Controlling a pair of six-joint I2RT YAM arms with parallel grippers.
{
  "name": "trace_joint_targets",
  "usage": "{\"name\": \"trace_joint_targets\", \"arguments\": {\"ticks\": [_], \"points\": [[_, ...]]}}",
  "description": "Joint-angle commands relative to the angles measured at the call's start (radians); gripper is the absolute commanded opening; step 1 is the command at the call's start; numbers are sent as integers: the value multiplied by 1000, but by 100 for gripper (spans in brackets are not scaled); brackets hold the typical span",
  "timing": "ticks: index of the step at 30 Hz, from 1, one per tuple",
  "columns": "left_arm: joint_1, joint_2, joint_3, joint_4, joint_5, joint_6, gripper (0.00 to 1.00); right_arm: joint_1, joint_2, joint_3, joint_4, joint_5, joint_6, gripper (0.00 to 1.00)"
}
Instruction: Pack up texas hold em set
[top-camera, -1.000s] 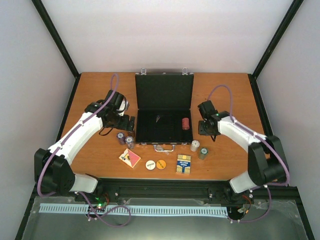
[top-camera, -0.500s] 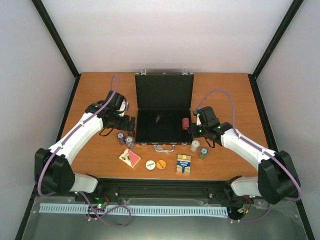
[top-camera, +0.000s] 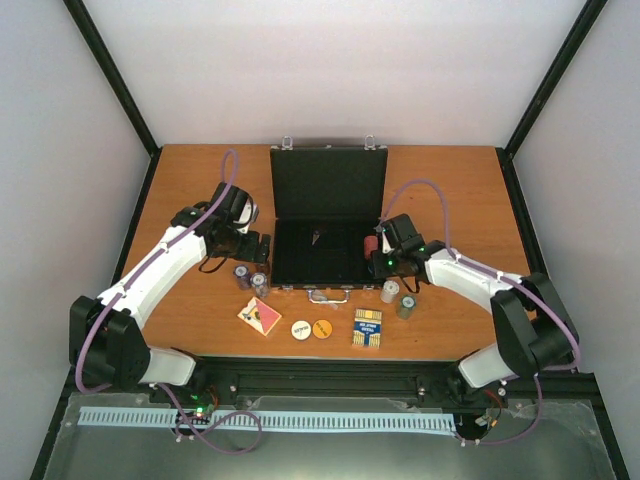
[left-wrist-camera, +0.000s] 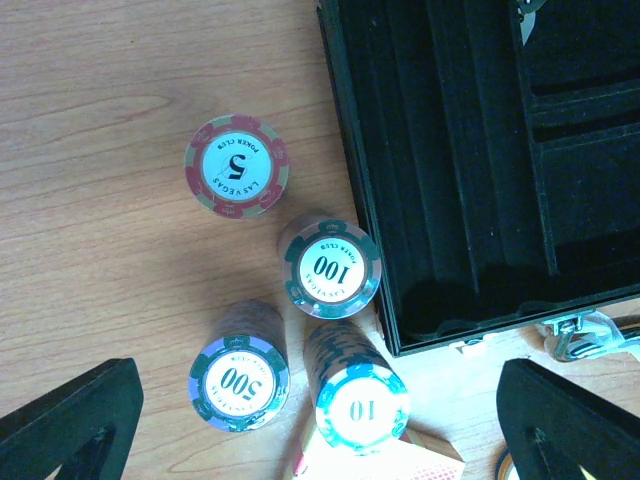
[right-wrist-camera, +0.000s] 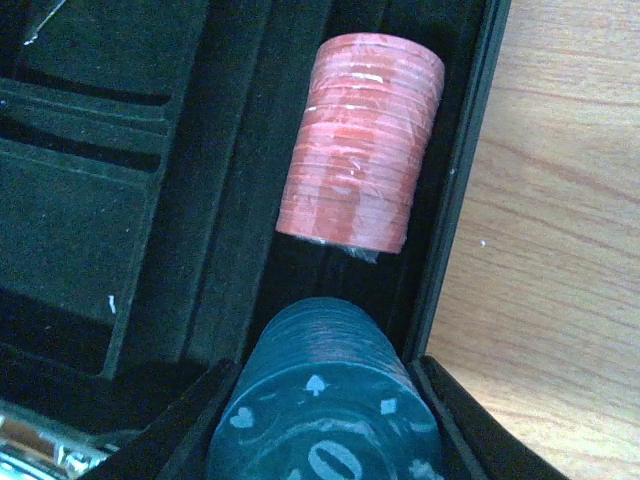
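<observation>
The black hinged case (top-camera: 328, 215) lies open at mid-table. A red chip stack (right-wrist-camera: 362, 140) lies on its side in the case's right-hand slot (top-camera: 371, 246). My right gripper (right-wrist-camera: 325, 420) is shut on a dark blue chip stack (right-wrist-camera: 320, 390) and holds it over that slot, just in front of the red stack; in the top view it (top-camera: 380, 258) is at the case's right edge. My left gripper (left-wrist-camera: 320, 440) is open above four upright stacks marked 5 (left-wrist-camera: 237, 167), 100 (left-wrist-camera: 332, 268), 500 (left-wrist-camera: 239, 381) and 10 (left-wrist-camera: 361, 405), left of the case.
A white stack (top-camera: 390, 291) and a green stack (top-camera: 407, 305) stand right of the case's front. A red card deck (top-camera: 259, 316), a white disc (top-camera: 299, 328), an orange disc (top-camera: 322, 328) and a blue-yellow deck (top-camera: 368, 328) lie along the near edge.
My right arm has swung left from beside the case to over its right-hand slot, carrying the dark blue stack. The left arm has not moved.
</observation>
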Motion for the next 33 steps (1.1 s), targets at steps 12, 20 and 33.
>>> {"name": "trace_joint_targets", "arguments": {"ticks": [12, 20, 33], "points": [[-5, -5, 15, -4, -13, -6, 100, 6, 128, 102, 90, 128, -12, 3], [-5, -21, -7, 3, -16, -9, 100, 22, 119, 68, 132, 128, 1, 4], [-5, -24, -33, 18, -7, -15, 100, 103, 59, -32, 99, 153, 24, 70]]}}
